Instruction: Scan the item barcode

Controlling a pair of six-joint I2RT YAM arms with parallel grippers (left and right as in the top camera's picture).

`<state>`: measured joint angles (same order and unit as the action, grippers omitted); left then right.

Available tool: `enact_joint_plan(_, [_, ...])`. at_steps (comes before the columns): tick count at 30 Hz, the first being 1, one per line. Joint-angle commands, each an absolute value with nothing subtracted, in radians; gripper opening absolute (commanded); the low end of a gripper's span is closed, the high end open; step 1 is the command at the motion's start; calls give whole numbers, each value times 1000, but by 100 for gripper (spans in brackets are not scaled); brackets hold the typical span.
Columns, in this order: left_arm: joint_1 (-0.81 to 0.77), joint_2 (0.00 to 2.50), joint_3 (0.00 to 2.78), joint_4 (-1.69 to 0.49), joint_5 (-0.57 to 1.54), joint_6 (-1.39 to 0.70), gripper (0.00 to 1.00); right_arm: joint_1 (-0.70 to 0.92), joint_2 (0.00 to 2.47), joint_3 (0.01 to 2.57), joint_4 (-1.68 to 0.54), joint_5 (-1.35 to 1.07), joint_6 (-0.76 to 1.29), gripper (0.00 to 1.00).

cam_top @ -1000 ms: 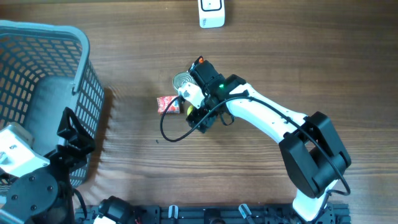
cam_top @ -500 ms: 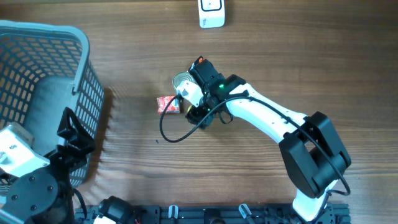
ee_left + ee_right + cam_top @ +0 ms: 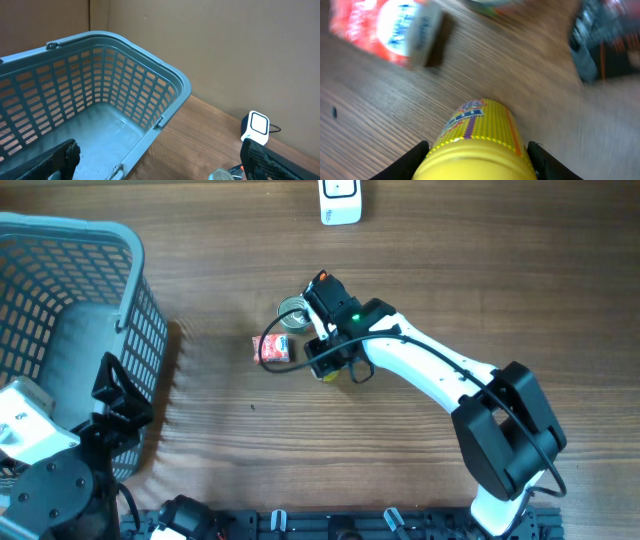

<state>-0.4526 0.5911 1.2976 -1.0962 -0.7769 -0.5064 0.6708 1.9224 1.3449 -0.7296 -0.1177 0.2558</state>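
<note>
Overhead view. Shows the right arm (image 3: 430,375), white with black joints, reaching from the near right edge of the wooden counter (image 3: 500,270) to its middle. Sets the right jaws over a yellow canister (image 3: 329,376), mostly hidden under the wrist, only a sliver visible. Places a red packet (image 3: 272,348) just left of the canister and a round tin (image 3: 291,312) just beyond the packet, both near the wrist. Locates a white scanner (image 3: 340,200) at the far edge, well apart from the canister. Fills the left side with a blue-grey mesh basket (image 3: 140,310). Parks the left arm (image 3: 55,470) at the near left corner, by the basket's near end.

Right wrist view. Shows the yellow canister (image 3: 477,145) running along the line of two black fingers (image 3: 412,161), printed label uppermost. Presents the right jaws clenched on the canister, one finger pressed to each flank. Cannot tell whether resting on the wood or raised off it. Blurs the red packet (image 3: 385,30) at upper left.

Left wrist view. Looks down into the basket (image 3: 125,85), with the left jaws released, fingers (image 3: 55,162) spread wide, nothing held between them. Catches the scanner (image 3: 256,125) on the counter beyond the basket rim.
</note>
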Motion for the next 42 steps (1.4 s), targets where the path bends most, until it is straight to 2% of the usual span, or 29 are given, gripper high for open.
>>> enact_joint_plan(1, [-456, 593, 1294, -1093, -775, -514, 100, 670, 1942, 1325, -809, -102, 734, 58])
enact_joint_plan(3, [-456, 593, 1294, -1094, -775, -514, 100, 670, 1942, 1325, -825, -177, 847, 63])
enact_joint_plan(7, [-456, 593, 1294, -1093, -766, -515, 100, 670, 1942, 1325, -822, -334, 1013, 62])
enact_joint_plan(8, [-456, 593, 1294, -1094, -762, -519, 100, 670, 1942, 1325, -821, -369, 1058, 76])
enact_joint_plan(9, [-456, 593, 1294, -1094, -760, -522, 100, 670, 1942, 1325, -820, -392, 1078, 100])
enact_joint_plan(17, [-456, 593, 1294, -1098, -760, -532, 100, 670, 1942, 1325, -797, -471, 1120, 100])
enact_joint_plan(22, [-456, 593, 1294, -1106, -760, -532, 100, 670, 1941, 1325, -818, -227, 1070, 100])
enact_joint_plan(25, [-456, 593, 1294, -1113, -760, -532, 100, 670, 1941, 1325, -823, -107, 856, 100])
enact_joint_plan(28, [-456, 593, 1294, -1111, -760, -532, 100, 670, 1941, 1325, -817, -88, 533, 100])
enact_joint_plan(31, [-456, 593, 1294, -1112, -760, -532, 100, 670, 1941, 1325, -825, -189, 145, 100])
enact_joint_plan(33, [-456, 593, 1294, -1112, -760, -532, 100, 670, 1941, 1325, -825, -272, -37, 100])
enact_joint_plan(42, [-456, 593, 1294, -1112, -760, -532, 100, 670, 1941, 1325, -822, -297, -344, 100])
